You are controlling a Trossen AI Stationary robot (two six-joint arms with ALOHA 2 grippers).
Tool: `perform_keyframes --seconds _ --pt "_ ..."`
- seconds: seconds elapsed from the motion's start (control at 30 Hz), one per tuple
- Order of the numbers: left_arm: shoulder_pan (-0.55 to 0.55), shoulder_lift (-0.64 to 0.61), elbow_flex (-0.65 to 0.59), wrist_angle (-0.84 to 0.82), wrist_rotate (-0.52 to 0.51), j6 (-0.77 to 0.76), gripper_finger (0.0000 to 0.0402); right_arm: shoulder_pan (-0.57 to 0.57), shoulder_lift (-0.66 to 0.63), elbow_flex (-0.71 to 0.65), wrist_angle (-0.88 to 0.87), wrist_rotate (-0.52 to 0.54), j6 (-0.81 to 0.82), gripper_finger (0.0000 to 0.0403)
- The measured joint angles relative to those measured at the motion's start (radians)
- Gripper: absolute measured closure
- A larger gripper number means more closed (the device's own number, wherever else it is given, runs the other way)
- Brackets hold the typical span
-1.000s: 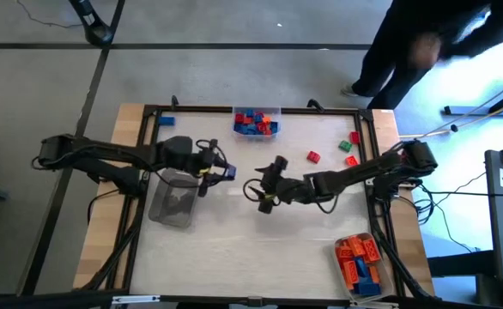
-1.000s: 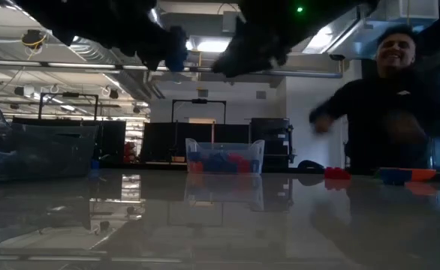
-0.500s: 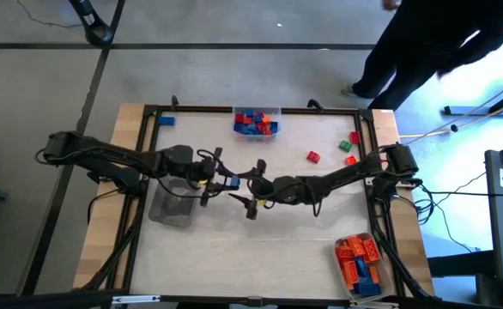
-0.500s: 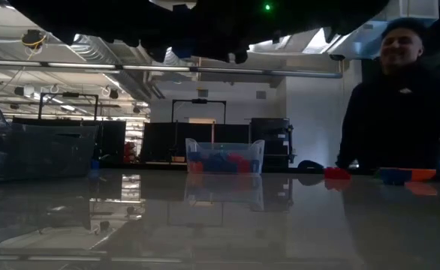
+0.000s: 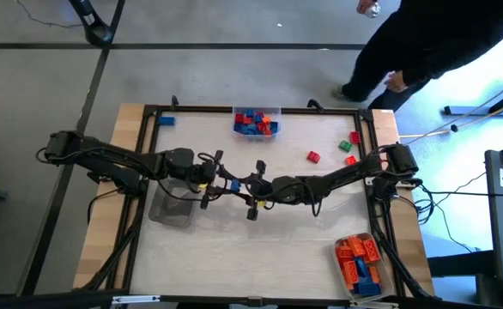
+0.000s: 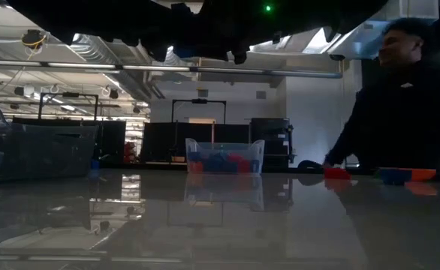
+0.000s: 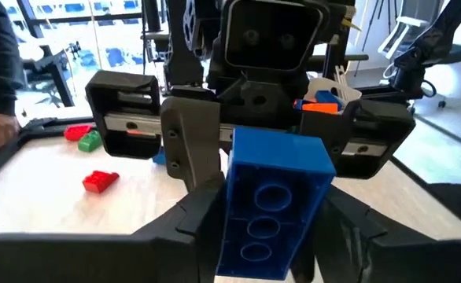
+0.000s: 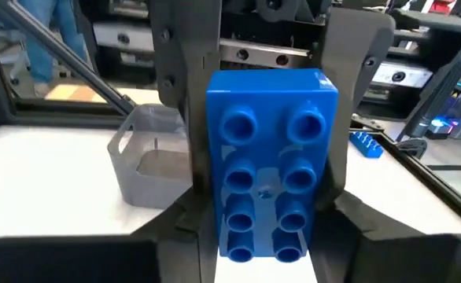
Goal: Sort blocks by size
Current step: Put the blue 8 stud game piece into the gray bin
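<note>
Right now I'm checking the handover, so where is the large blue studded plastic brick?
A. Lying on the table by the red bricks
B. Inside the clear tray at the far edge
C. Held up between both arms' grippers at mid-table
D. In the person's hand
C: the large blue studded plastic brick sits between the left gripper and the right gripper, which meet above mid-table.

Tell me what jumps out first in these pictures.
Mid-table, the left gripper and the right gripper meet nose to nose on one big blue block, held above the table. At the far right edge a person reaches toward loose blocks.
</note>
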Motion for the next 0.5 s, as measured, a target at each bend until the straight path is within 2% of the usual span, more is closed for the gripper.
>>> perform_keyframes --seconds 0.17,0.3,0.4,0.5 --pt "0.009 -0.001 0.000 -0.009 0.013 -0.061 0.0219 0.000 0.000 0.000 -0.022 0.000 -0.041 0.0265" --pt "0.024 -0.045 0.005 -0.079 0.017 -0.057 0.0195 0.012 -0.033 0.003 -0.078 0.000 -0.048 0.0265" --pt "0.035 -0.109 -0.001 -0.191 0.008 -0.045 0.0190 0.052 -0.119 0.001 -0.199 0.039 -0.024 0.0263" --pt "0.041 -0.153 -0.001 -0.291 0.003 -0.035 0.0189 0.101 -0.223 0.002 -0.386 0.061 0.076 0.0263"
